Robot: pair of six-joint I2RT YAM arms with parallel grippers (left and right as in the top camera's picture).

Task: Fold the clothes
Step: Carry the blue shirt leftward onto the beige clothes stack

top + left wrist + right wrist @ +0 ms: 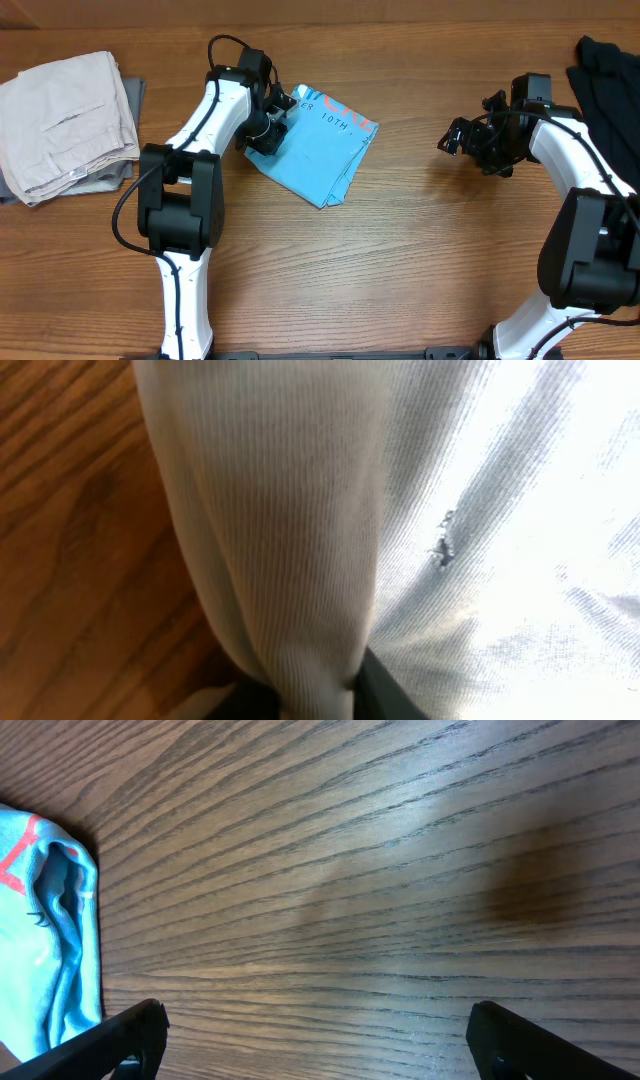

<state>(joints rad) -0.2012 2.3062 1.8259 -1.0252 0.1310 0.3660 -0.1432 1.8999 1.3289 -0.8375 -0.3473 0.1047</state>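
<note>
Bunched light blue short-sleeved cotton T-shirt [300,560] sits pinched in the left claw [269,130] at its edge, probably for another fold, on the wooden desk [400,260] left of centre. Right claw [456,138] hangs wide, empty, well apart.

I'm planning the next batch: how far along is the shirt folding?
Done: the T-shirt already lies folded into a compact bundle on the table. In hand: the left gripper pinches its left edge, cloth bunched in its grip. Left: probably a final fold or tidy; the right gripper hangs open, apart from it.
</note>
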